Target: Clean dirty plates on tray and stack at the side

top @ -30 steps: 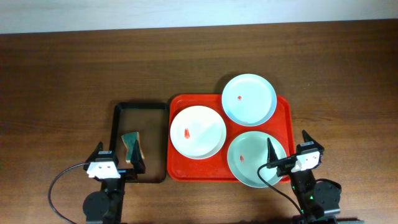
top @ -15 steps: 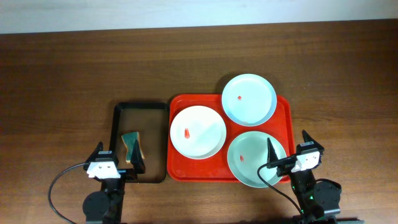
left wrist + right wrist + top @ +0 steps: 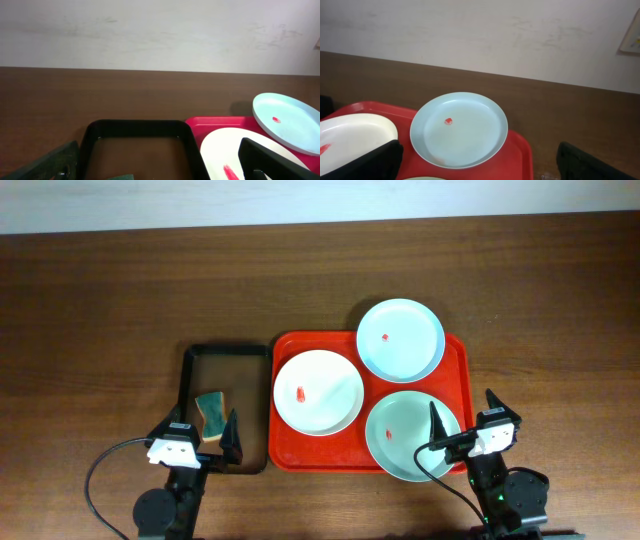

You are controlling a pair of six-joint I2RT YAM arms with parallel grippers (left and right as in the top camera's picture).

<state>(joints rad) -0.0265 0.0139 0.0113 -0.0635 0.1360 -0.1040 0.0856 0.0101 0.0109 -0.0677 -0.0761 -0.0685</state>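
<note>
Counting plates: you have three plates, all on the red tray point(image 3: 300, 456); none is stacked at the side yet.
White plate point(image 3: 319, 392): one, on the left half of the tray, just beside the other two.
Pale blue plate point(image 3: 401, 339): one, far right corner, its far edge overhanging the tray rim.
Mint green plate point(image 3: 405, 435): one, near right corner, partly hidden from you by the right arm.
Red smears: three, one per plate; each is small and left of centre.
Trays: two, the red one and a narrow black tray point(image 3: 190, 380) touching its left side, both on the wooden table point(image 3: 100, 300).
Sponge point(image 3: 210, 415): one, green, in the near half of the black tray.
Left gripper point(image 3: 198, 432): jaws wide apart over the near end of the black tray, sponge between the fingers from overhead; you cannot tell contact.
Right gripper point(image 3: 463, 415): jaws wide apart above the near right edge of the mint green plate, gripping nothing.
</note>
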